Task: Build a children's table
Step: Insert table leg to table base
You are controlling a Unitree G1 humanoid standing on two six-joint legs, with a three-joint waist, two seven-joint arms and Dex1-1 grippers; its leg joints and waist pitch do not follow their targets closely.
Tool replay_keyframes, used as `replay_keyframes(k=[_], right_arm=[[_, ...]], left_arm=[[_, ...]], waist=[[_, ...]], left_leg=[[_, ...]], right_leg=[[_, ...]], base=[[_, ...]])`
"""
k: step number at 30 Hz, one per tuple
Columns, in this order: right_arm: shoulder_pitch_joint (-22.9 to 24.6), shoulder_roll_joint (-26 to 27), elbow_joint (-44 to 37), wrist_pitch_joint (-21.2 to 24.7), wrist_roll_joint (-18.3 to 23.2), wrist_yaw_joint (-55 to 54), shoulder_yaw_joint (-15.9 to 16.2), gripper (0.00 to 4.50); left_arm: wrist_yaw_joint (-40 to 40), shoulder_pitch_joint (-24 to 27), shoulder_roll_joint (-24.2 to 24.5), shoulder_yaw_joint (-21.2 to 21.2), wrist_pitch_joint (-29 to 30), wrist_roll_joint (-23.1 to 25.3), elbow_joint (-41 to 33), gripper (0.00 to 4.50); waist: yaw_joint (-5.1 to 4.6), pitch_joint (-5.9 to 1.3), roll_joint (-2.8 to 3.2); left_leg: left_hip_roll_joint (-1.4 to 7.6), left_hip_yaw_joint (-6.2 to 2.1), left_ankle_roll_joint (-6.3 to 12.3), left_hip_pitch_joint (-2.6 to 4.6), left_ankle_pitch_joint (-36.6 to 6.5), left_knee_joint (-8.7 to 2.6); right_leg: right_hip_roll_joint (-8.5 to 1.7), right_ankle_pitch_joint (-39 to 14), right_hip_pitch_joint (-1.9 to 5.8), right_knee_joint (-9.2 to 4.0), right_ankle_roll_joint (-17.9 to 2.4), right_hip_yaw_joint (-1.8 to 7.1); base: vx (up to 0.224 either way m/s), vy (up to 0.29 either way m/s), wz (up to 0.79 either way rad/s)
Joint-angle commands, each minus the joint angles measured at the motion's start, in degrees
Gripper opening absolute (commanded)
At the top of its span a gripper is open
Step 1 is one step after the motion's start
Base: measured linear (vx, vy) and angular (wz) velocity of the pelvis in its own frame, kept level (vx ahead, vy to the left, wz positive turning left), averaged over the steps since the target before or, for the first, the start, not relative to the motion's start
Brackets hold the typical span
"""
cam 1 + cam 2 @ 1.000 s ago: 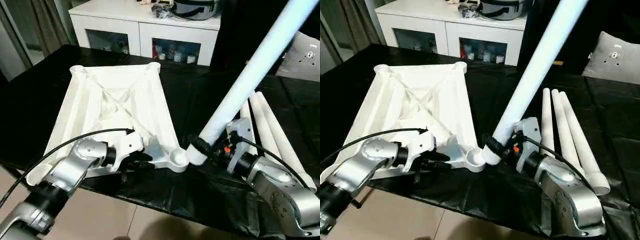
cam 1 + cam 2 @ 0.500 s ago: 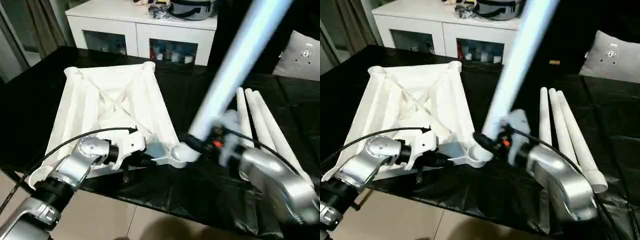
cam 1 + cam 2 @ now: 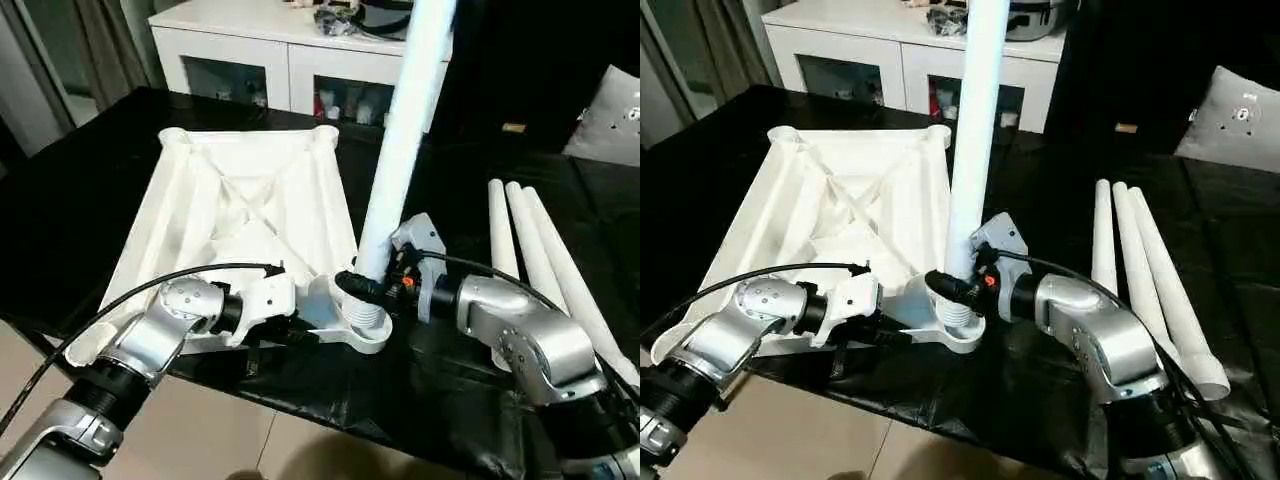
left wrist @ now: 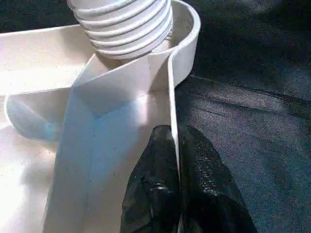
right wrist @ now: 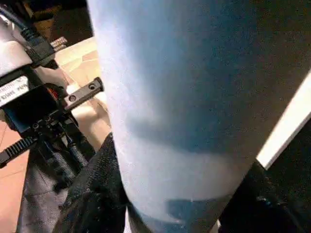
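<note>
The white tabletop (image 3: 235,215) lies ribbed underside up. One white leg (image 3: 400,150) stands nearly upright, its threaded end in the near corner socket (image 3: 362,328). Three more legs (image 3: 540,260) lie side by side, well apart.

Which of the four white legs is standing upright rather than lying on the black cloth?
The leg held by the right gripper, its threaded end at the tabletop's near corner socket. The other three legs lie side by side.

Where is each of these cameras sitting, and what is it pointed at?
Head, both eyes: look forward and down at the tabletop over both silver forearms.
Left wrist: looks along the left gripper, pinching the tabletop's edge wall.
Right wrist: looks along the right gripper, clamped round the upright leg.
Shared: head and left wrist views both show the leg's threaded end at the corner socket.
</note>
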Motion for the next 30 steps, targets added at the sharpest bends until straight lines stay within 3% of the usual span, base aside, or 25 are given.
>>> replay_keyframes(k=[1,4,7,15,23,30], right_arm=[[0.16,-0.75,1.14,1.54,-0.64,0.53,1.19,1.90],[0.46,-1.38,0.19,2.27,0.18,1.29,0.63,1.90],[0.99,-2.10,-1.35,3.32,1.22,2.06,-0.18,1.90],[2.83,-3.86,-3.87,4.76,2.14,3.58,-0.58,1.90],[2.78,-2.77,-0.91,2.93,0.74,3.12,-0.19,1.90],[3.12,-0.03,3.53,-0.28,1.78,2.03,-2.45,1.90]], left_arm=[[-0.46,-0.30,-0.86,-0.26,-0.40,0.12,0.65,0.00],[0.09,-0.56,-0.98,0.20,-0.92,0.45,1.47,0.00],[0.36,-0.83,-0.96,0.89,-1.52,0.80,2.25,0.00],[-0.36,-0.96,0.01,0.93,-2.85,2.16,3.40,0.00],[-1.16,-0.82,-0.24,0.97,-3.05,2.07,2.98,0.00],[-2.06,-0.10,-0.05,1.39,-2.29,1.35,1.72,0.00]], waist=[[-0.05,-3.18,-0.45],[-0.14,-3.13,-0.78],[-0.03,-3.11,-0.48],[-0.02,-3.03,-0.49],[-0.05,-3.03,-0.64],[-0.11,-3.07,-0.60]], left_leg=[[2.42,-0.17,-1.59,0.04,-12.75,-4.64],[2.39,-0.17,-1.38,0.00,-12.84,-4.72],[2.45,-0.23,-1.32,0.08,-13.12,-4.73],[2.42,-0.38,-1.38,-0.04,-14.30,-4.83],[2.46,-0.37,-1.26,-0.06,-14.15,-4.82],[2.50,-0.36,-1.27,-0.01,-14.61,-4.86]], right_leg=[[-4.64,-18.85,2.56,-4.82,-8.00,2.79],[-4.55,-19.53,2.60,-4.89,-7.63,2.77],[-4.65,-20.55,2.48,-5.00,-7.20,2.84],[-4.76,-23.98,2.41,-5.43,-6.01,2.80],[-4.79,-24.34,2.21,-5.45,-6.24,2.77],[-4.78,-23.23,2.16,-5.38,-7.01,2.76]], base=[[0.000,0.000,0.00],[0.000,0.000,0.00],[0.000,0.000,0.00],[0.000,0.000,0.00],[0.000,0.000,0.00],[0.000,0.000,0.00]])
